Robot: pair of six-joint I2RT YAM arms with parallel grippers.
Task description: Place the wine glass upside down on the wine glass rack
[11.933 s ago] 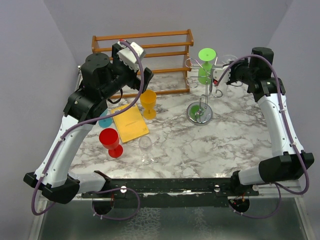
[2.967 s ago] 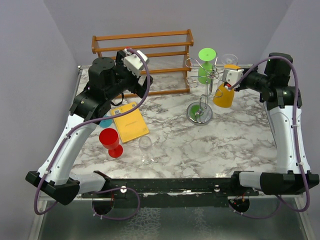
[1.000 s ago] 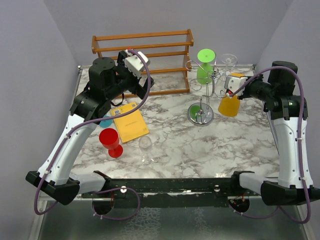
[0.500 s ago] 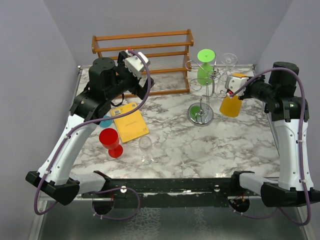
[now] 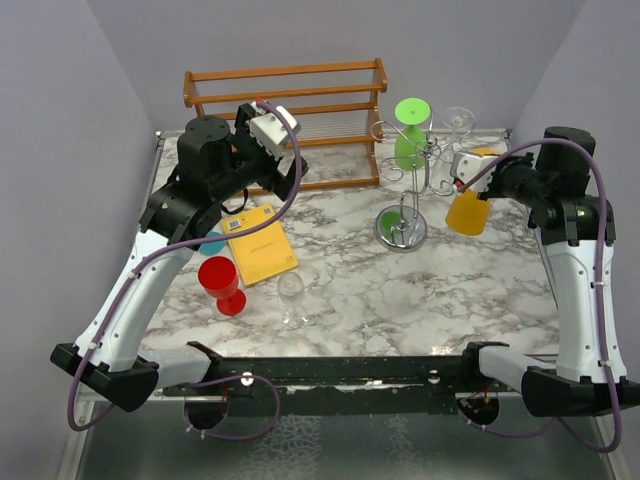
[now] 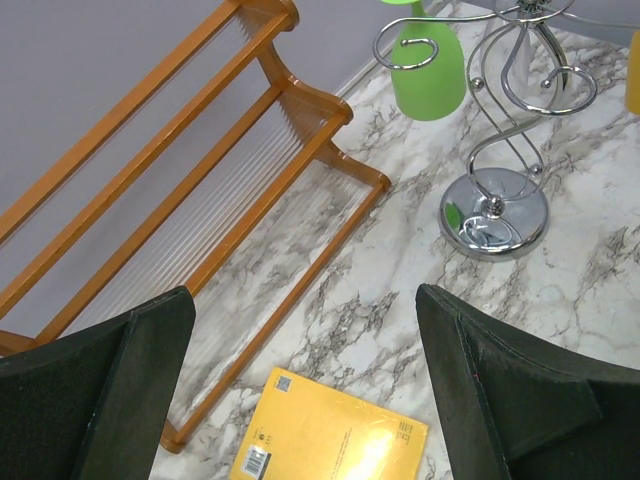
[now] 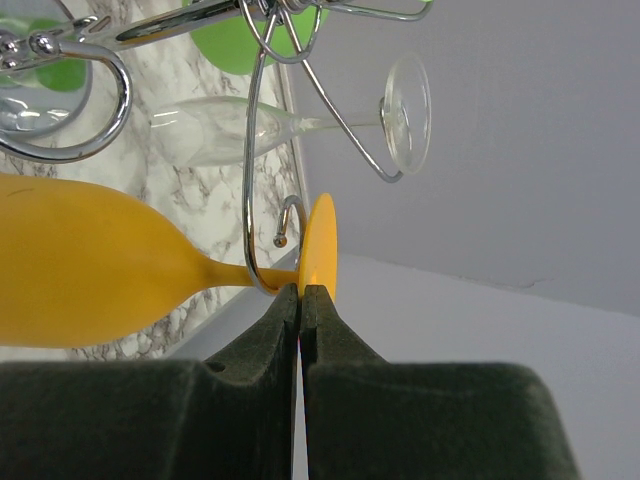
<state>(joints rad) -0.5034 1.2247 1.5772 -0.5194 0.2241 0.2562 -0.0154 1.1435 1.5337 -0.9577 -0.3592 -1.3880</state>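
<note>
1. Left arm (image 5: 150, 270) ran up the left side of the top view, elbow bent at upper left.
2. Left gripper (image 6: 305, 300) had its jaws wide apart, holding nothing.
3. Right arm (image 5: 575, 270) stood upright at the right edge, forearm reaching left.
4. Right gripper (image 7: 301, 300) was pinched closed on the foot of the yellow wine glass (image 7: 90, 275).

Your marble table (image 5: 450, 290) carries a wooden rack (image 5: 330, 100) upper left, wine glass rack (image 5: 401, 228) centre-right, yellow booklet (image 5: 258, 245), red glass (image 5: 220, 283), clear glass (image 5: 292, 297) lower left.

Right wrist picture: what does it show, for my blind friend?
The right hand pinches the foot of a yellow wine glass, its stem crossing a curled hook of the silver wine glass rack. A clear glass and a green glass hang behind.
</note>
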